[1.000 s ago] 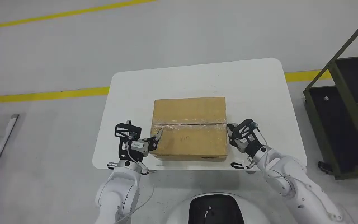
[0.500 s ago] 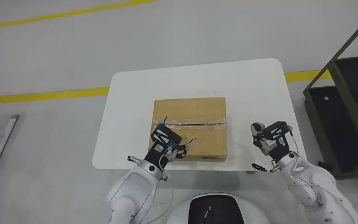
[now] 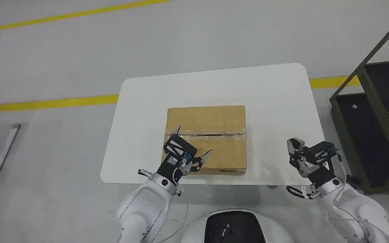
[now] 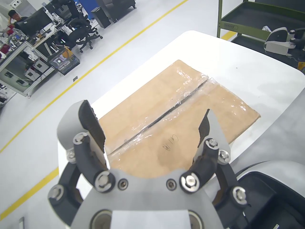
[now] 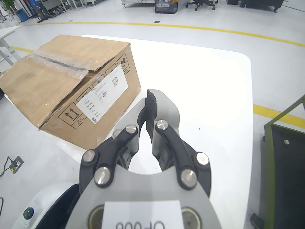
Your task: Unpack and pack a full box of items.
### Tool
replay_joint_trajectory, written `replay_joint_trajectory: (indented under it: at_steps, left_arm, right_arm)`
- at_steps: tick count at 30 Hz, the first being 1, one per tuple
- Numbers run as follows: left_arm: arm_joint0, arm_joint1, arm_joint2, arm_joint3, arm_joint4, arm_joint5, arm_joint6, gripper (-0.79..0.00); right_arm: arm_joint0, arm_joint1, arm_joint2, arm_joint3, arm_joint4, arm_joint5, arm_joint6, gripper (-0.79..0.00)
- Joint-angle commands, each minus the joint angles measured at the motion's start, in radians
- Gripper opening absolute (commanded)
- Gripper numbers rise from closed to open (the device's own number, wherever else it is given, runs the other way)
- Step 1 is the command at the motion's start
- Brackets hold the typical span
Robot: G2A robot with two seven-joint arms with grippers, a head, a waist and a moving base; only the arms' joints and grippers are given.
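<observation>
A closed cardboard box (image 3: pixel 206 138) sits near the middle of a white table (image 3: pixel 273 91) with rounded corners, a little towards the robot's side. Clear tape runs across the box top along the seam where the two flaps meet, and a dark line shows along that seam under the tape. In the right wrist view, the flap edge at the box's right end (image 5: pixel 71 72) is ragged and lifted slightly, and a white label is stuck on that end of the box.

The left gripper (image 3: pixel 191 149) hangs over the near left part of the box top. Its two fingers are spread wide apart with nothing between them, and the left wrist view looks between the fingers (image 4: pixel 91 122) onto the taped seam and a small handwritten mark on the cardboard. Whether the fingers touch the box cannot be told.

The right gripper (image 3: pixel 310 157) is above the near right corner of the table, well apart from the box. Its fingers (image 5: pixel 150 106) are pressed together and hold nothing.

A green cart (image 3: pixel 364 109) stands on the floor just beyond the table's right side
</observation>
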Motion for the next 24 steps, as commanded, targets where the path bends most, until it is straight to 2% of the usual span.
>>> replay_joint_trajectory:
  at_steps: [1,8,11,16,20,24]
  left_arm:
    - [0.000,0.000,0.000,0.000,0.000,0.000,0.000,0.000]
    - [0.001,0.000,0.002,0.001,-0.001,0.000,0.003,0.000]
    - [-0.018,-0.001,0.053,0.014,0.030,-0.028,0.017,0.000]
    - [-0.114,-0.012,0.184,0.085,0.109,-0.053,-0.052,0.000]
    - [-0.207,-0.031,0.288,0.156,0.144,-0.033,-0.141,0.000]
    - [-0.287,-0.050,0.354,0.222,0.168,-0.001,-0.201,0.000]
  right_arm:
    - [-0.008,0.001,0.007,0.000,0.023,-0.009,0.003,-0.785]
    - [-0.047,0.002,0.016,-0.011,0.003,-0.004,-0.010,-0.785]
    - [-0.054,0.003,0.018,-0.011,0.005,-0.007,-0.020,-0.785]
    - [-0.066,0.004,0.036,-0.023,0.014,-0.013,-0.031,-0.785]
    - [-0.081,0.006,0.051,-0.034,0.018,-0.020,-0.040,-0.785]
    - [-0.092,0.006,0.062,-0.045,0.029,-0.025,-0.046,-0.785]
